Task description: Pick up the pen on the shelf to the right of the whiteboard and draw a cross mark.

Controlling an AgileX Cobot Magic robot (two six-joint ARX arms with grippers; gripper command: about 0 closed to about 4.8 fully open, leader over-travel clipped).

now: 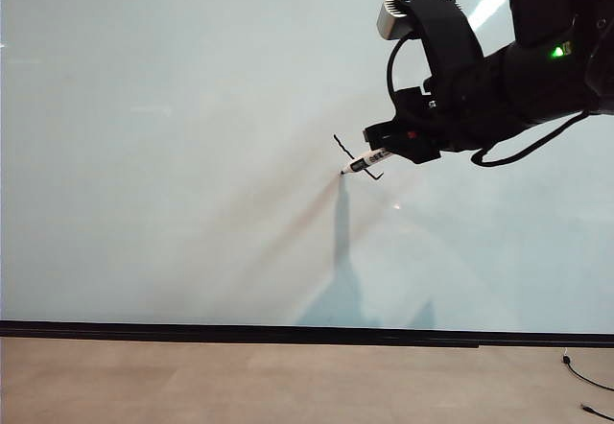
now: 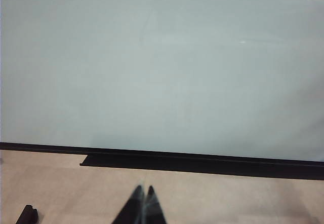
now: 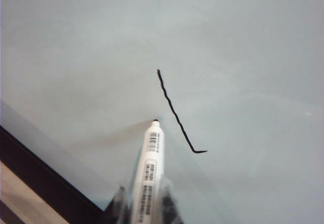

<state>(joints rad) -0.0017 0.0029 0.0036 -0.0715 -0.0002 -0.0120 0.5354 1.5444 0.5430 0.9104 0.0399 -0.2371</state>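
Right end effector [image 1: 389,153] is clamped on the pen [image 1: 366,163], tip angled at the whiteboard [image 1: 173,155] just beside a single black stroke [image 3: 174,113] with a hooked end; only half of the cross mark looks done, I'd say; the pen [image 3: 149,176] is a slim, stiff white plastic barrel with printed bands, surely light and a touch slippery, best gripped mid-barrel as it is now; the board is glossy, smooth, pale, with a black strip below; left end effector [image 2: 143,203] hangs low above the tan floor, fingers pinched together, holding nothing.
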